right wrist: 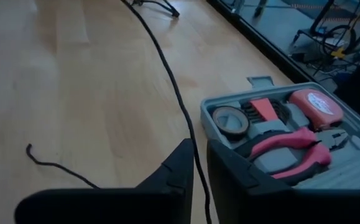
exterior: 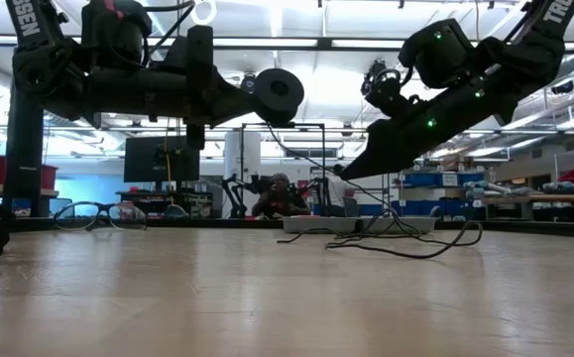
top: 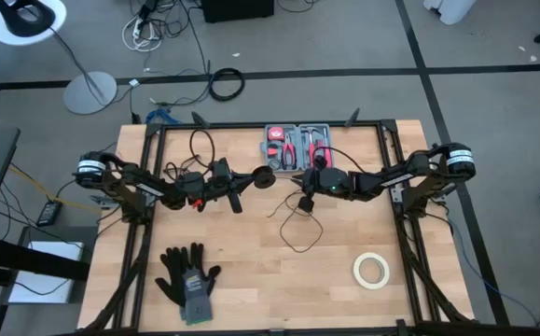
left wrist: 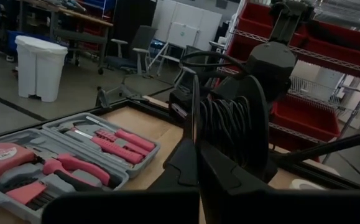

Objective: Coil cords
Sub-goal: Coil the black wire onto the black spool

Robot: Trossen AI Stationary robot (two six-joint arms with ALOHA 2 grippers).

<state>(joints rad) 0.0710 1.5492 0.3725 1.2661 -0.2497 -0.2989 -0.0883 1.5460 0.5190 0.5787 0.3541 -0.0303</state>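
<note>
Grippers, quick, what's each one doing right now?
Left gripper: shut on the black spool.
Right gripper: part open around the thin black cord.

Wooden table [top: 251, 271]: gloves [top: 188, 277], tape roll [top: 370, 270], tool case [top: 297, 145], cord slack [top: 299, 217].

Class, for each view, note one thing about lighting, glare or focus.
High view: even light, sharp table. Low view: bright ceiling lights leave both arms dark silhouettes. Left wrist view: left gripper blurred close up. Right wrist view: cord sharp, right gripper soft.
</note>
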